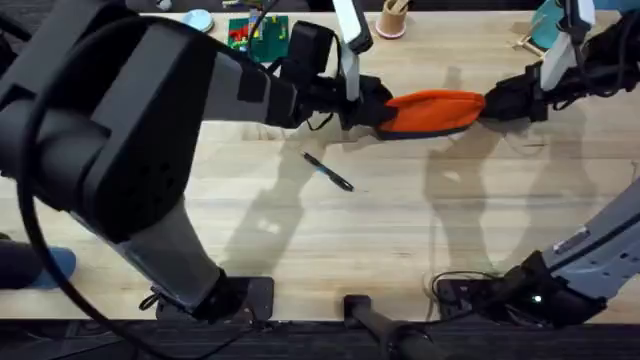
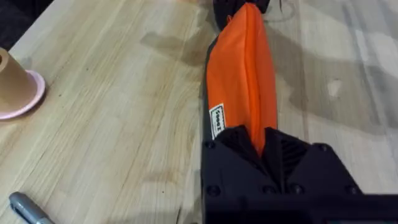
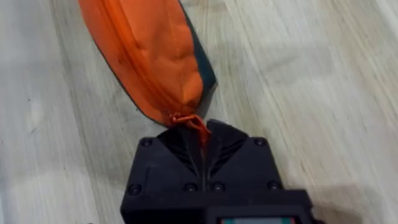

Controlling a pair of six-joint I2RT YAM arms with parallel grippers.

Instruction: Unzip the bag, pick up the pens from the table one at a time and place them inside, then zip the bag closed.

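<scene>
Left gripper (image 2: 264, 146): clamps bag (image 1: 432, 112) at its 9 o'clock end | right gripper (image 3: 200, 142): pinches zipper pull tab (image 3: 191, 123), 3 o'clock end | bag axis 9–3, table (image 1: 400, 230) far-centre | pen (image 1: 328, 172) at bag's 7 o'clock, nearer left arm

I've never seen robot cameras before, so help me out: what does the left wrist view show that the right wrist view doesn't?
Left wrist alone: a tan cup on a pink base, the tip of a grey pen at the frame's corner, and a small white label on the bag's side.

Right wrist alone: the zipper pull tab running into the shut right gripper, and the bag's dark base.

Both: the orange bag with its zipper line, the wooden table, and black jaws clamped on one end of the bag, the left gripper at its own end.
</scene>
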